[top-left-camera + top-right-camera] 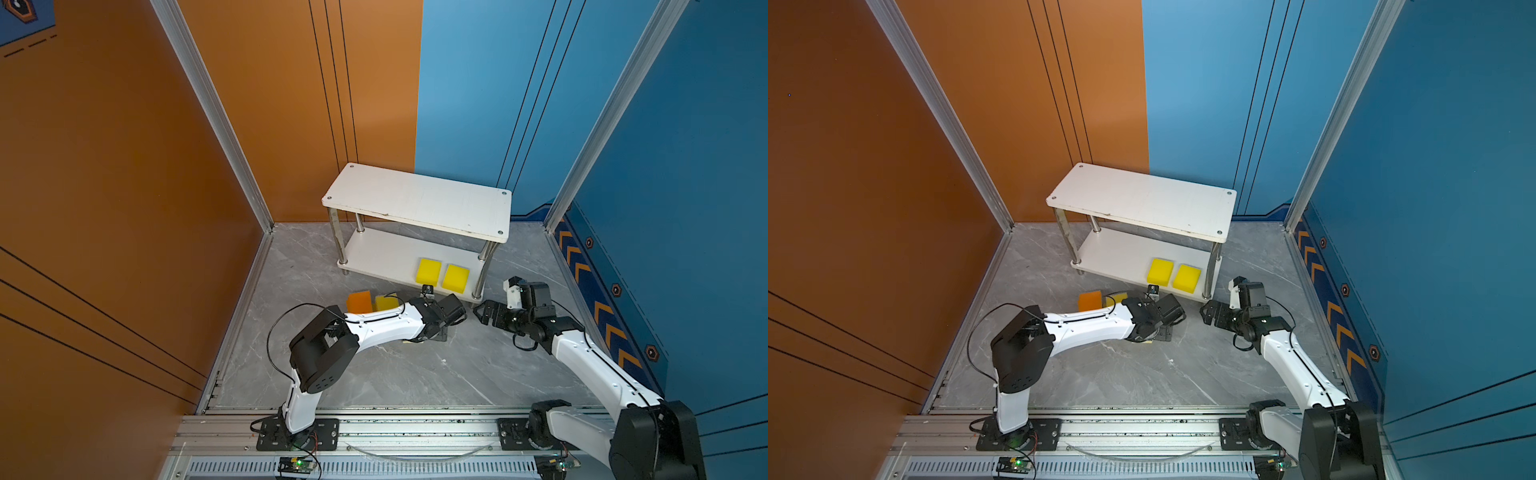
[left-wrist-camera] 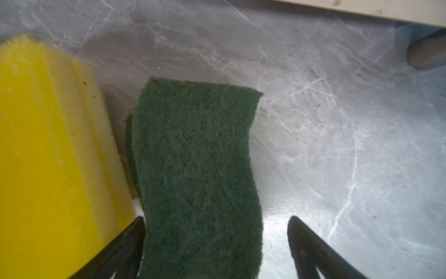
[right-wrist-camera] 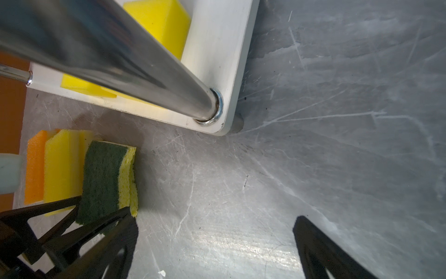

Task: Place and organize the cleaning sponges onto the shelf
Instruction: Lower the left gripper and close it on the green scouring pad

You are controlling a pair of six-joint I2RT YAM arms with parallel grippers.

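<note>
Left end effector (image 2: 216, 246): fingers apart, straddling a green scouring pad (image 2: 198, 169) on the tabletop (image 2: 337, 145), long axis running straight out between them, nothing clamped. Right end effector (image 3: 214, 251): spread wide, empty, farther off, beside the shelf (image 3: 217, 60).

arms (image 1: 386, 322): white links | black joints | black cables | black base plates

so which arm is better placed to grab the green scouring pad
Left. The left pincer already straddles the green scouring pad, one finger on each side, not yet closed on it. The right pincer is open over bare floor by the shelf corner.
</note>
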